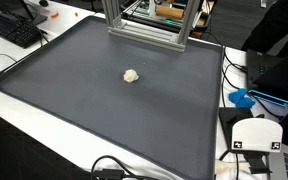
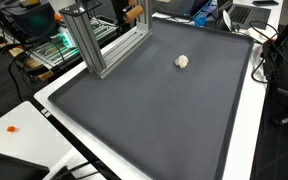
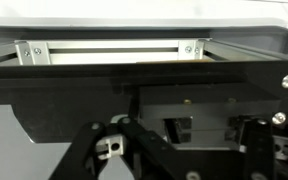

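Note:
A small crumpled off-white lump [image 1: 131, 75] [image 2: 182, 61] lies alone on the dark grey mat [image 1: 84, 100] [image 2: 154, 110]. The arm and gripper appear in neither exterior view. In the wrist view, only the dark linkages of my gripper [image 3: 179, 152] rise from the bottom edge, and the fingertips are out of frame. Right in front of the camera is a black frame bar [image 3: 144, 75], with silver aluminium rails [image 3: 109, 48] behind it. A dark grey block-like part shows between the linkages, and the lump is not in this view.
An aluminium extrusion frame [image 1: 149, 25] [image 2: 99, 40] stands at one edge of the mat. A keyboard [image 1: 12, 28], cables [image 1: 114, 168] and a blue object [image 1: 242, 98] lie on the white table around the mat. A white marker-tagged block [image 1: 256, 135] sits at one corner.

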### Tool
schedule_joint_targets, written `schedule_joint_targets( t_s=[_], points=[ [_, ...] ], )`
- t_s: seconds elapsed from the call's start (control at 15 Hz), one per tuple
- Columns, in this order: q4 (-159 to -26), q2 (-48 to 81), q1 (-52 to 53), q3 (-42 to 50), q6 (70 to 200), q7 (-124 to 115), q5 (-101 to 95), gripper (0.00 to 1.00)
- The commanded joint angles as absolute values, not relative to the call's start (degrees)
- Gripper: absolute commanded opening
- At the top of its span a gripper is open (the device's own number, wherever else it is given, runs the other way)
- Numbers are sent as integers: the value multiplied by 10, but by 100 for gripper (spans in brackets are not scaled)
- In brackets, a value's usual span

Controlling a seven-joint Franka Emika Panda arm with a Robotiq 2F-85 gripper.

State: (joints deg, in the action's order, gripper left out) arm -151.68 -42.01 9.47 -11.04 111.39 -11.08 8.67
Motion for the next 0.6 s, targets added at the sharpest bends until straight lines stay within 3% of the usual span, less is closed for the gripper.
schedule_joint_targets(
  t_s=[0.0, 0.2, 0.27, 0.33, 0.53],
  points=[
    [-1523, -430, 98, -115, 1121, -108, 87, 55],
    [-1523, -430, 98, -116, 1120, -109, 86, 55],
    [-1523, -430, 98, -117, 1120, -110, 86, 79],
    [-1522, -430, 98, -117, 1120, -110, 85, 92],
    [-1516, -430, 100, -120, 1118, -111, 85, 100]
  ],
)
